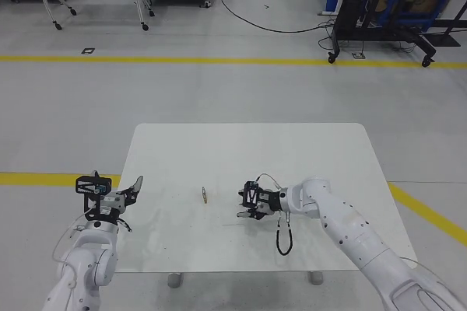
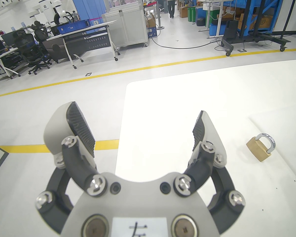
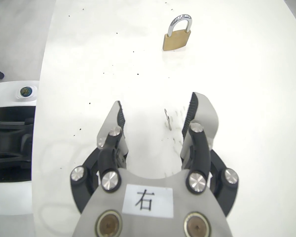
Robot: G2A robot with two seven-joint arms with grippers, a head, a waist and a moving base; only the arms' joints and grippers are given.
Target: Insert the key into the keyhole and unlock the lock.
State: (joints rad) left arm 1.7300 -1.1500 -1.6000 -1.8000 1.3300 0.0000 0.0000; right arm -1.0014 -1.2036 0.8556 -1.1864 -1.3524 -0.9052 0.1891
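A brass, silver-shackled padlock (image 3: 176, 39) is stood upright on the white desk (image 1: 296, 148). A small silver key (image 3: 167, 119) is laid flat within the wide-spread right end effector (image 3: 156, 101), lengthwise toward the padlock. The left end effector (image 2: 137, 109) is likewise spread wide.

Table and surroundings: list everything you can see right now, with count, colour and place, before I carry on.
table: one, white, in front of the robot.
padlock: one, brass body with silver shackle, on the table between the two grippers.
key: one, silver, flat on the table between the right gripper's fingers, nearer one of them.
floor lines: two, yellow, one on the floor beyond the table, one passing the table's sides.
wheeled stand: one, black, on the floor beyond the table.
left gripper: one, grey and black, open, at the table's left edge.
right gripper: one, grey and black, open, low over the table around the key, facing the padlock.
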